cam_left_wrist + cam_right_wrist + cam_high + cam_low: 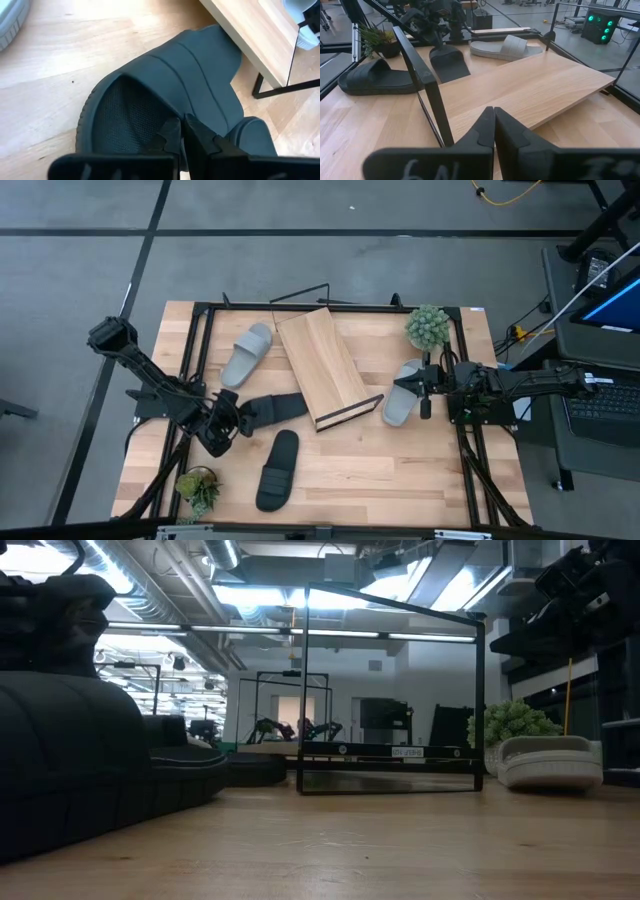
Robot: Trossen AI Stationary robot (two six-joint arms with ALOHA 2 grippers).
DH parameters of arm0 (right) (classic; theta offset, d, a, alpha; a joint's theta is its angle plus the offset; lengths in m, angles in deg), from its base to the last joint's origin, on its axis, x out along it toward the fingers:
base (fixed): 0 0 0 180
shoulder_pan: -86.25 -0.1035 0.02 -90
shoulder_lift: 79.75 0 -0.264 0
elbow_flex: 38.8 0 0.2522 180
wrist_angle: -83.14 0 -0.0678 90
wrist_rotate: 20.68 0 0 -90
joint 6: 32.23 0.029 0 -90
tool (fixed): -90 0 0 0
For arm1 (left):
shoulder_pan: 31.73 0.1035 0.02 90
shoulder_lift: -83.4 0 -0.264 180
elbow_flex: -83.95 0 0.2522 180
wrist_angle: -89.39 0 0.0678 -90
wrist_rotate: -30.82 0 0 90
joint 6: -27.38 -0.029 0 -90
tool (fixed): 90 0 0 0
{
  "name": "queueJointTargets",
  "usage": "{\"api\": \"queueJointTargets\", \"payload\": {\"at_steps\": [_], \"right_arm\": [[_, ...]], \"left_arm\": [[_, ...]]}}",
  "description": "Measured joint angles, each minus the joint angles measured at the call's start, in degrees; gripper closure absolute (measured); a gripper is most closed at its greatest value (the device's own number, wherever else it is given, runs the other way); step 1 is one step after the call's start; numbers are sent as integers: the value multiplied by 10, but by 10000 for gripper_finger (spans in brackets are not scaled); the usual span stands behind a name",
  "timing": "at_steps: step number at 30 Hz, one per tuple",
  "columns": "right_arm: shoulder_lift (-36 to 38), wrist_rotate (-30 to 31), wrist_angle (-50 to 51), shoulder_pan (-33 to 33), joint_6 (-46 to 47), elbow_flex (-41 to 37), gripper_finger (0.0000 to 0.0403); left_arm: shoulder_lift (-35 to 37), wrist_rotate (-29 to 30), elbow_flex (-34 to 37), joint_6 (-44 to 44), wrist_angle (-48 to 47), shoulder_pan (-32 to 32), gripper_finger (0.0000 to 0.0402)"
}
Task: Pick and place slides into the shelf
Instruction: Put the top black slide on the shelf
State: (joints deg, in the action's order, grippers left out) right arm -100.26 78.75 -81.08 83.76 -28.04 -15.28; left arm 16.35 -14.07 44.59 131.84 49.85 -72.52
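1. Four slides lie on the worktop (pixel 400 480). One black slide (pixel 272 409) lies just left of the shelf's front corner, and the left gripper (pixel 226 420) is at its left end.
2. The left wrist view shows that gripper's fingers (pixel 172 136) pressed together on the strap of this black slide, with the shelf's wooden edge just beyond the slide's far end.
3. A second black slide (pixel 278 470) lies flat and apart from the grippers, nearer the front edge of the worktop, below the first.
4. One grey slide (pixel 247 353) lies to the left of the shelf, towards the back of the worktop.
5. The other grey slide (pixel 402 393) lies to the right of the shelf, just beside the right gripper (pixel 427 390).
6. The shelf (pixel 320 365) is a slanted light-wood board with a dark front edge and a thin black wire frame. It sits turned at an angle in the middle of the worktop. No slide is on it.
7. The right gripper is fully closed and holds nothing. In the right wrist view it points across the shelf board.
8. A small potted plant (pixel 428 327) stands behind the right grey slide; another plant (pixel 198 488) stands at the front left corner.
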Motion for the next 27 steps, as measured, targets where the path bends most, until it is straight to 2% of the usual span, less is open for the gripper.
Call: {"api": "queueJointTargets", "payload": {"at_steps": [7,11,19,27], "right_arm": [[0,0,0,0,0,0,395],[0,0,3,0,0,0,395],[0,0,5,0,0,0,395],[0,0,7,0,16,0,395]], "left_arm": [[40,38,-5,-7,2,-12,400],[73,86,-21,-40,0,-28,401],[109,93,-44,-104,-13,-26,401],[136,103,-120,-125,-130,-23,401]]}}
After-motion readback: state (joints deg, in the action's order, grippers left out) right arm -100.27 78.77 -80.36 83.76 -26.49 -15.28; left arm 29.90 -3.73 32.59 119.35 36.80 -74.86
